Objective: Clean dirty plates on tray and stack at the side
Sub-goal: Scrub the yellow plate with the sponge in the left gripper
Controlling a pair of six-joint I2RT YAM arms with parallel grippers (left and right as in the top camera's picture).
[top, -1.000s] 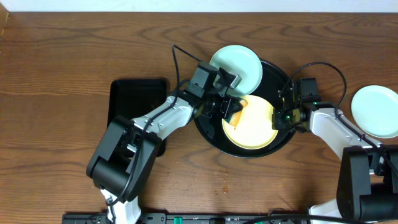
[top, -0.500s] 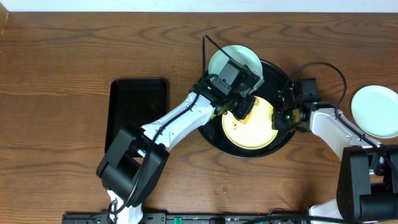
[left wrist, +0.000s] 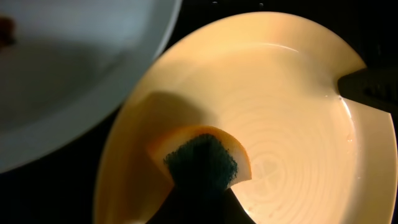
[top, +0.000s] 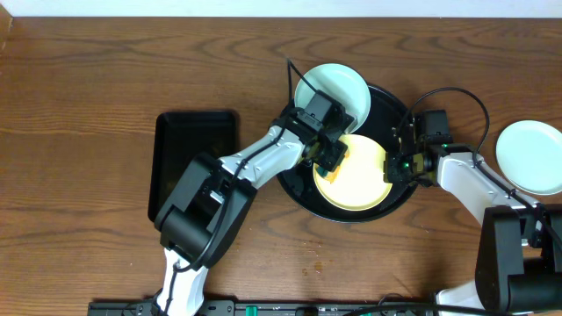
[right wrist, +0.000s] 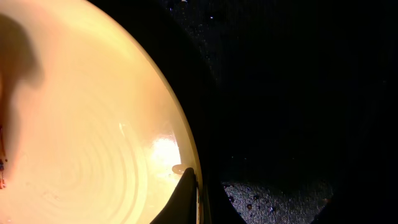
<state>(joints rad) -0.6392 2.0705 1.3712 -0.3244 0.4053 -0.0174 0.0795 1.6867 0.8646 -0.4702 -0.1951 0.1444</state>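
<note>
Step in hand: scrubbing. My left gripper [top: 332, 156] is clamped on a sponge [left wrist: 202, 158], dark side up on the yellow plate [top: 356, 180], approx. its 10 o'clock. My right gripper [top: 397, 165] pinches that plate's rim at 3 o'clock to steady it. The plate lies in the round tray [top: 391, 204]. A pale plate [top: 334, 92] overhangs the tray at 11 o'clock. Another pale plate [top: 531, 156] sits on the table, well apart at 3 o'clock.

Next, in my judgement: wipe the rest, keep the pinch.

Vs. half a sec. ago: sponge has shifted from plate centre toward 10 o'clock; right grip unchanged.
</note>
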